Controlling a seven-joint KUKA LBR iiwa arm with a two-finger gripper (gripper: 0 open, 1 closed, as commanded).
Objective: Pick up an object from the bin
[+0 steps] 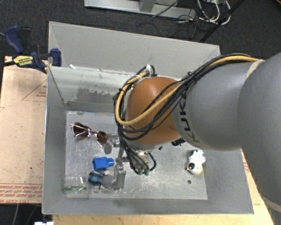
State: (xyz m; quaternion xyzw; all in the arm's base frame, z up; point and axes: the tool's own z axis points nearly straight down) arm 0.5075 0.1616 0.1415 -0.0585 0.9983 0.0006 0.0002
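Camera view puts my arm (230,103) in from the right, its orange wrist cover (150,110) tipped down towards the bin's floor. My gripper (118,180) is low over the front-left part of the floor; I cannot tell whether the jaws are apart or together. A small blue piece (103,163) lies just beside it on the left, and a second blue piece (94,179) lies close to the tip, nearer the front wall. Sunglasses (88,132) lie farther back by the left wall, and a clear plastic scrap (74,188) is in the front-left corner. A white toy (195,162) sits well apart on the right, with bare floor around it. The grey metal bin (53,141) has dark carpet (32,5) behind it.
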